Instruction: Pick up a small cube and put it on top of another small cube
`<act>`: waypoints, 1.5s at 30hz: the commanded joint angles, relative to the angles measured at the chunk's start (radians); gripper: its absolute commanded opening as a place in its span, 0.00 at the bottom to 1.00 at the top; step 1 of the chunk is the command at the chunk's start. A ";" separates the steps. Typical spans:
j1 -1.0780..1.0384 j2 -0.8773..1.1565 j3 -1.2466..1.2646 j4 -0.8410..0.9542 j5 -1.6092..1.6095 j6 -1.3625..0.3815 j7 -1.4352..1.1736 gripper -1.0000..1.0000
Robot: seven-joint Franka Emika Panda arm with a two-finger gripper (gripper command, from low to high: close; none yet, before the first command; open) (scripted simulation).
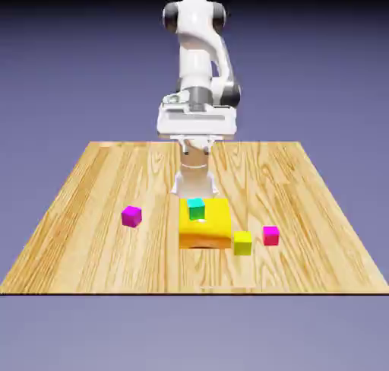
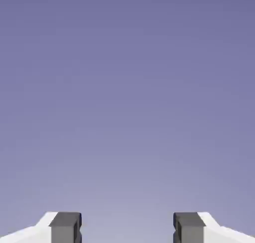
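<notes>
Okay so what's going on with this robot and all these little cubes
The white robot arm isn't handling anything: its pincer is open with nothing between the fingertips. The crimson-pink cube sits on the wooden table, beside the yellow-green cube, so they aren't stacked. A purple cube is off to the exterior view's left, and a teal cube shows at the big orange-yellow block.

Pink-red cube (image 1: pixel 271 236): small, upright on the surface (image 1: pixel 319 263), lower right of the frame. Yellow-green cube (image 1: pixel 242 244): small, upright on the surface, near the pink-red cube, apart from it, toward frame center.
</notes>
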 commanded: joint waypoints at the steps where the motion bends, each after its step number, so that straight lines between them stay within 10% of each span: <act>1: -0.014 0.023 0.025 0.006 -0.013 -0.012 -0.044 0.50; 45: -0.648 1.040 1.109 0.259 -0.593 -0.559 -1.957 0.50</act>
